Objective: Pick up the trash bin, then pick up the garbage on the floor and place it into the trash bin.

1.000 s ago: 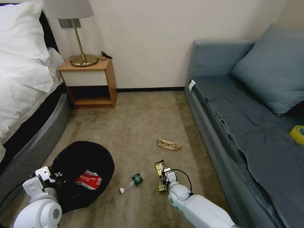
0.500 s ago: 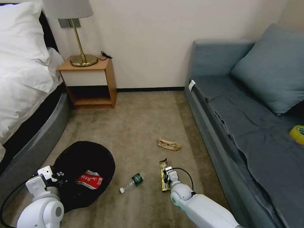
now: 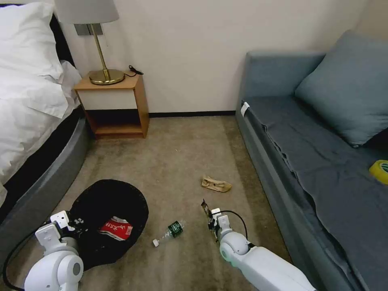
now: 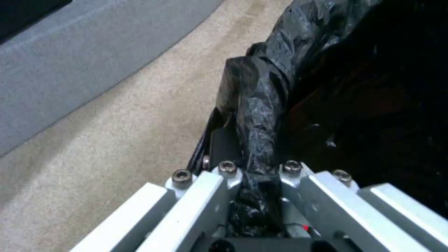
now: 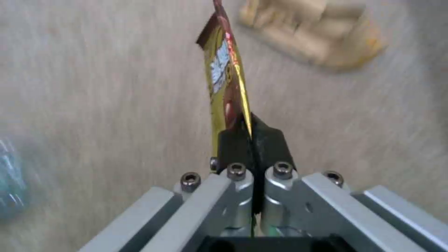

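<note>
A glossy black bag is seen lining the trash bin point(image 3: 106, 220), with a red-and-white wrapper point(image 3: 116, 228) inside. Beside the bin, a clear bottle point(image 3: 169, 232) carries a green label; a brown-gold wrapper point(image 5: 225, 78) is held in my right gripper and a tan wrapper point(image 3: 216, 184) lies beyond.
</note>
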